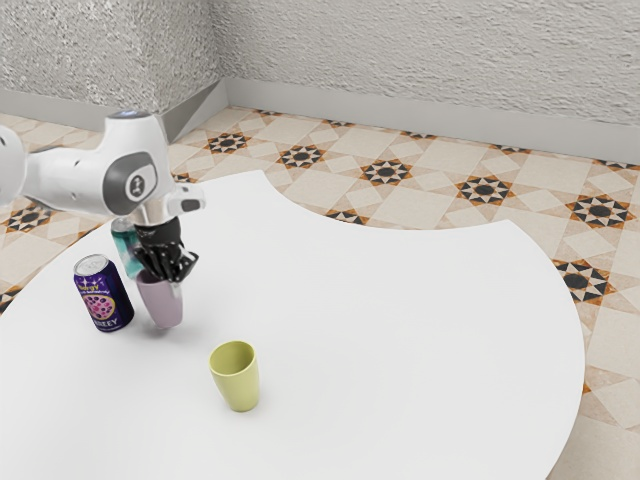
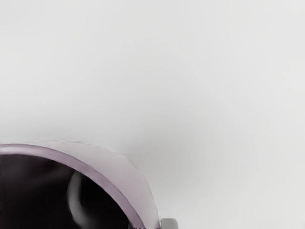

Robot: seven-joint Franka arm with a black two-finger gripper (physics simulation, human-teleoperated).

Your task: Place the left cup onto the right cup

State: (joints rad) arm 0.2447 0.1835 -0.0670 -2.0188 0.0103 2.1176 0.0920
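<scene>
The pincer (image 1: 165, 268) hangs at the rim of the mauve cup (image 1: 162, 305), which is just beside a purple can (image 1: 103, 293) on the white tabletop (image 1: 400, 330). I cannot tell whether the pincer grips the cup. The green cup (image 1: 235, 375) stands near, apart.

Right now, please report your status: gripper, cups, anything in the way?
Gripper at pink cup rim, grip unclear. Pink cup upright beside purple can. Green cup stands apart, nothing between the cups.

Teal object (image 1: 123, 243) mostly hidden behind claw (image 1: 165, 272); mauve cup (image 2: 114, 168) blurred, cut by frame edge.
</scene>
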